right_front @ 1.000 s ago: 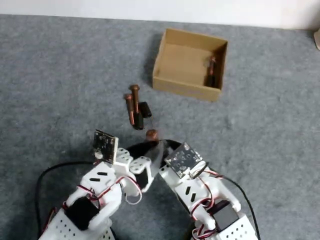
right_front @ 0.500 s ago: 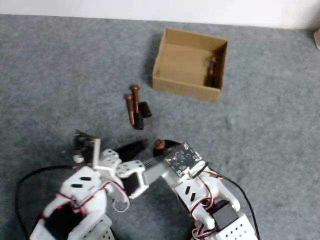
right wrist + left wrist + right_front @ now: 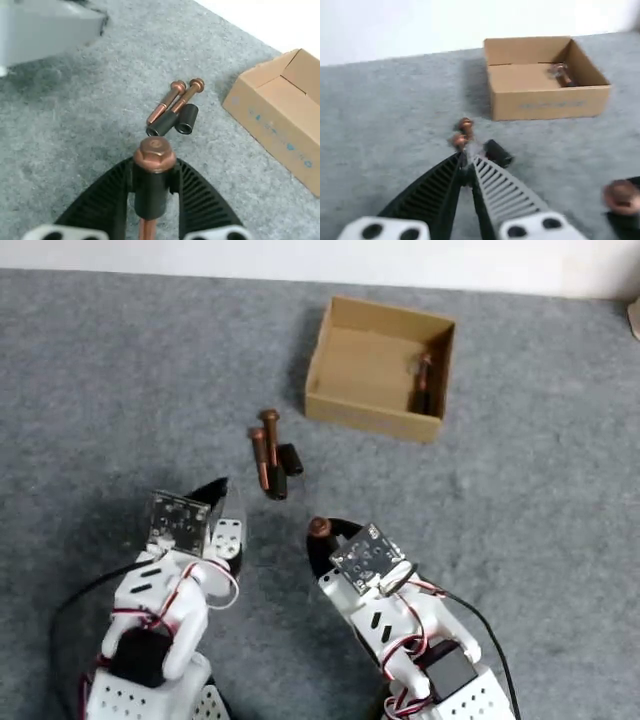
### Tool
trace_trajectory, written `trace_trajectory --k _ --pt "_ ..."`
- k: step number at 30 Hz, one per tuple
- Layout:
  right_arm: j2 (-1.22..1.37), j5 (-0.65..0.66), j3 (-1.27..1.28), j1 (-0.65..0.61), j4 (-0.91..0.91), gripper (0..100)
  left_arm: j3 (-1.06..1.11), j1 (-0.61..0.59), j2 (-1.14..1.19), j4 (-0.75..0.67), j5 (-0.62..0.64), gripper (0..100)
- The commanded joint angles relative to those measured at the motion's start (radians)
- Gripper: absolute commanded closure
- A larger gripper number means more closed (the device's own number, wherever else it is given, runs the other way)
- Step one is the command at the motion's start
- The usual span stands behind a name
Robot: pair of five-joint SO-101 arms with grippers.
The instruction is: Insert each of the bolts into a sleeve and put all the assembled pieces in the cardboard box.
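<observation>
My right gripper (image 3: 322, 543) (image 3: 151, 187) is shut on a copper bolt (image 3: 154, 150) seated in a black sleeve (image 3: 150, 192), held upright over the carpet. My left gripper (image 3: 218, 492) (image 3: 468, 172) is shut on nothing, to the left of the right one and apart from it. Two more bolts (image 3: 265, 452) (image 3: 177, 95) lie side by side on the carpet just beyond both grippers, with two black sleeves close by them. The cardboard box (image 3: 345, 412) (image 3: 547, 104) stands farther back and holds one bolt in a sleeve (image 3: 424, 383) (image 3: 560, 74).
Grey carpet (image 3: 130, 390) covers the table, with open room to the left and right of the box. A white wall edge (image 3: 300, 255) runs along the back. The left arm's white body (image 3: 45, 25) shows in the right wrist view.
The left arm has swung left, away from the right gripper and the held bolt, and its fingers have closed. The right gripper keeps the bolt and sleeve, nearly still.
</observation>
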Motion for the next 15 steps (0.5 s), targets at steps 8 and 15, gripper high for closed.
trace_trajectory --k 8,15 --pt "-0.002 -0.054 -0.045 0.085 -0.002 99.4 0.053 -0.081 -0.001 -0.046 -0.149 99" --pt "0.282 -0.066 -0.39 0.239 -0.013 99.4 0.056 -0.151 -0.001 -0.051 -0.14 99"
